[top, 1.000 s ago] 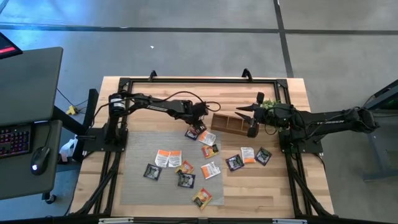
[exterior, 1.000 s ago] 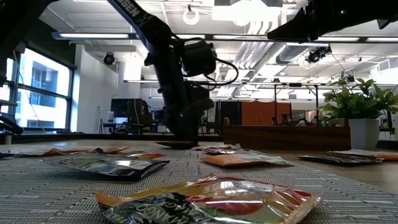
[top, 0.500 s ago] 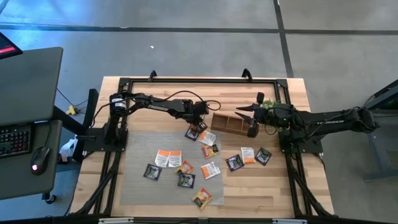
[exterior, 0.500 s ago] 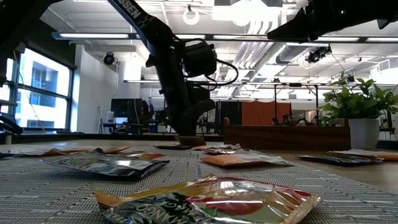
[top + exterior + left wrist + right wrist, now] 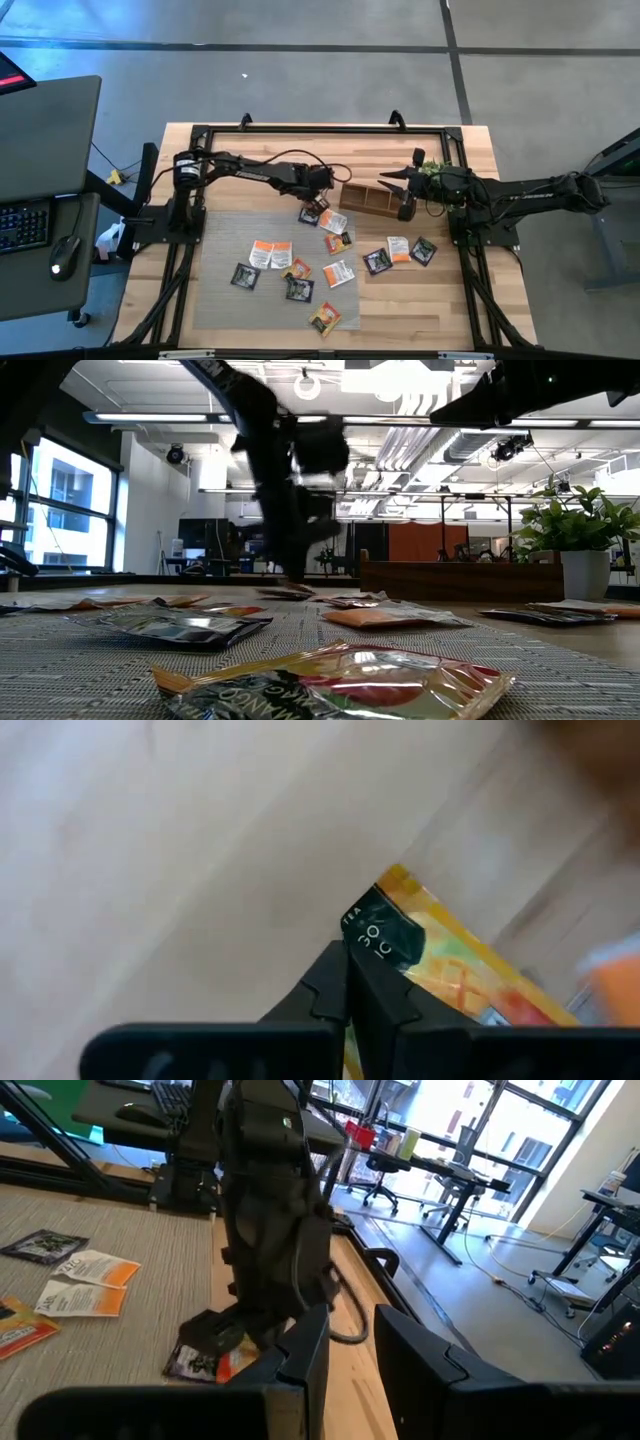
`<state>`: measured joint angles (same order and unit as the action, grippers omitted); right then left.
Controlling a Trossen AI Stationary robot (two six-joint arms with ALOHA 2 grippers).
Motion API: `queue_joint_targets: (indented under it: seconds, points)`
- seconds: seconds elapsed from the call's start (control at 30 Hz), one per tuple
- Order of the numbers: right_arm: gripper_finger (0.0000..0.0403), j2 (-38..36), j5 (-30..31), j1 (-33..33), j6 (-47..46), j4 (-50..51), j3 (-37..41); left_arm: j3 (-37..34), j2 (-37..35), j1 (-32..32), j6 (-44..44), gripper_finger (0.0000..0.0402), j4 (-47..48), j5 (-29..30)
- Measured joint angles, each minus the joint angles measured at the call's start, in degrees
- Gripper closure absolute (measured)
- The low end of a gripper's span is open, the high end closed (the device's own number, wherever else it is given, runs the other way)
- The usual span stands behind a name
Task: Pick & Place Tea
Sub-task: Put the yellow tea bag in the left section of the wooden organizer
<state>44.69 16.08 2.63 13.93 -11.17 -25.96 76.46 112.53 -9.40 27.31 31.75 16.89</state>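
left gripper (image 5: 322,203) now lifted off the woven mat (image 5: 225,300) near the tray's left end, higher than half a second back, when it sat low over the top of the mat. fingers (image 5: 335,990) pinched tight on an orange-and-black tea sachet (image 5: 440,955), carried up with them; in the low view the arm blurred and raised, nothing of the gripper touching the mat. gone from its former spot on the mat: that yellow-orange sachet, now hanging under the gripper (image 5: 312,214). other sachets unmoved: a white-and-orange one (image 5: 334,221) just beside, an orange one (image 5: 338,243) below it, two white ones (image 5: 268,254) side by side mid-mat, black ones (image 5: 245,276) lower down, and three more (image 5: 399,250) on bare wood off the mat's right edge. right gripper (image 5: 402,190) parked as before over the long wooden tray (image 5: 365,200), beside the small plant (image 5: 433,168), fingers (image 5: 305,1350) slightly parted and holding nothing.
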Motion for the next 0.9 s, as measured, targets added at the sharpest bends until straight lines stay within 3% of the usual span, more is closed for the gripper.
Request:
queue_joint_targets:
  seconds: [0.3,0.5,0.73,0.9]
  points:
    - [0.0323,0.00,0.04,0.02,-0.88,1.06,0.00,6.95,-3.44,8.03,1.54,0.0401,4.26,17.07]
    - [0.0323,0.00,0.16,0.02,-1.06,0.87,0.00,8.54,-3.48,13.16,-4.86,0.0401,-6.86,32.92]
    - [0.0323,0.00,0.26,0.02,-1.06,0.89,0.00,8.58,1.17,12.52,-16.68,0.0401,-23.58,33.03]
    - [0.0323,0.00,0.26,0.02,-1.06,1.00,0.00,8.59,5.02,11.18,-18.51,0.0401,-25.83,31.48]
